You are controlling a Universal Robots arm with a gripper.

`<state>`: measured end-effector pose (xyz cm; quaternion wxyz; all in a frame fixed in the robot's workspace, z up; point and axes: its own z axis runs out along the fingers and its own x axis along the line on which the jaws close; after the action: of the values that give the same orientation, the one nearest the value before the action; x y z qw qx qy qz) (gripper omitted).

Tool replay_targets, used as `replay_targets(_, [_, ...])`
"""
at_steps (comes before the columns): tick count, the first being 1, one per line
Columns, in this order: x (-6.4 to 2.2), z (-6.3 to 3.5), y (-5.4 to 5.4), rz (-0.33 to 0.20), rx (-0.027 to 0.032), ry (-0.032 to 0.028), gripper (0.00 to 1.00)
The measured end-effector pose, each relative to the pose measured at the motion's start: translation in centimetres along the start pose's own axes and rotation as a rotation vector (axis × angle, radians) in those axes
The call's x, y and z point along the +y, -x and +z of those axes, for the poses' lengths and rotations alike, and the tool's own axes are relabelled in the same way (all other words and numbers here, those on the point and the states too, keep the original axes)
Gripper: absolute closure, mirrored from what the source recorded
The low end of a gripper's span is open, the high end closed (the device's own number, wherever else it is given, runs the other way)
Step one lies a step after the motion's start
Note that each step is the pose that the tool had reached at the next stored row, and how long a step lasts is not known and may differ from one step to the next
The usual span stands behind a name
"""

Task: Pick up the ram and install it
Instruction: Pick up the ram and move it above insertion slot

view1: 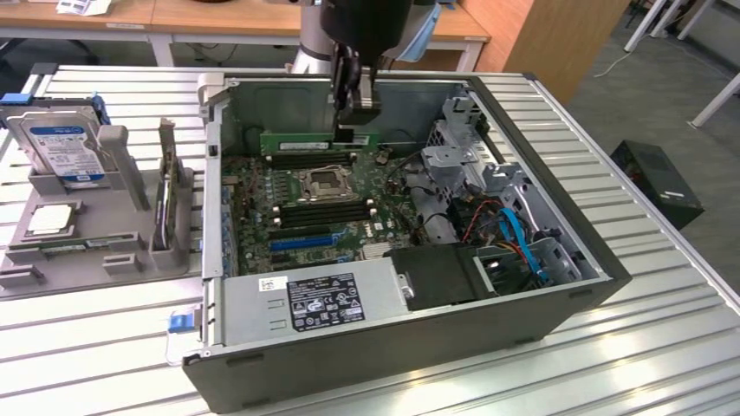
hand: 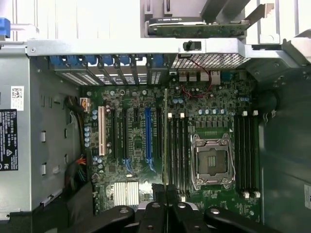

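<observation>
The ram (view1: 310, 139) is a long green stick held level and on edge, inside the open computer case (view1: 555, 217) above the motherboard's (view1: 303, 221) middle. My gripper (view1: 356, 128) reaches down from above and is shut on the ram right of its middle in the exterior view. From the wrist, the ram (hand: 166, 131) appears edge-on as a thin line running out from my gripper (hand: 165, 190). It hangs over the edge of the black memory slots (hand: 178, 150) beside the processor socket (hand: 212, 160). Another bank of slots (hand: 248, 150) lies on the socket's other side.
A grey holder (view1: 127, 251) on the exterior view's left carries a hard drive (view1: 64, 152) and a silver processor chip (view1: 52, 218). Inside the case sit the power supply (view1: 324, 299), a drive cage (view1: 463, 160) and cable bundles (view1: 509, 234). Expansion slots (hand: 148, 133) lie beside the memory slots.
</observation>
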<state>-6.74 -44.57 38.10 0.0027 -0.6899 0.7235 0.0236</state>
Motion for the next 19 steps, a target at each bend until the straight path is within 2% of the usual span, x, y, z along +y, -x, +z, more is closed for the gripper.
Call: replay_targets(19, [-0.11,3.46,-0.1,0.000,0.0000,0.0000,0.88])
